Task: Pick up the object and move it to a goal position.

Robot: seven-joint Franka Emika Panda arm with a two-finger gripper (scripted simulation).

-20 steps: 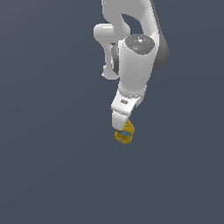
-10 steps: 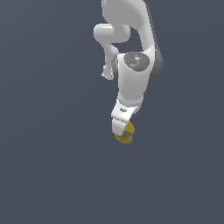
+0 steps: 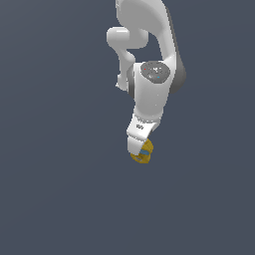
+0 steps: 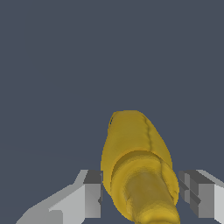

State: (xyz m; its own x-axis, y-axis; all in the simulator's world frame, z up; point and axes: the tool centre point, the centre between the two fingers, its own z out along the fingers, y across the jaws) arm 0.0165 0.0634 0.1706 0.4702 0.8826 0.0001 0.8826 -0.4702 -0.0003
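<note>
The object is a small mustard-yellow bottle-like lump with a blue band, seen at the tip of the white arm in the exterior view. My gripper points down over it and covers its upper part. In the wrist view the object fills the gap between the two grey fingertips, which touch it on both sides. The gripper is shut on the object. The nozzle tip and the blue band do not show in the wrist view.
A plain dark grey surface lies all around, with no other objects or edges in view. The white arm rises above the gripper to the upper edge of the exterior view.
The arm's wrist and upper links have sunk a little and shifted slightly toward the exterior view's left. The gripper has come down lower over the object, which has stayed at nearly the same spot.
</note>
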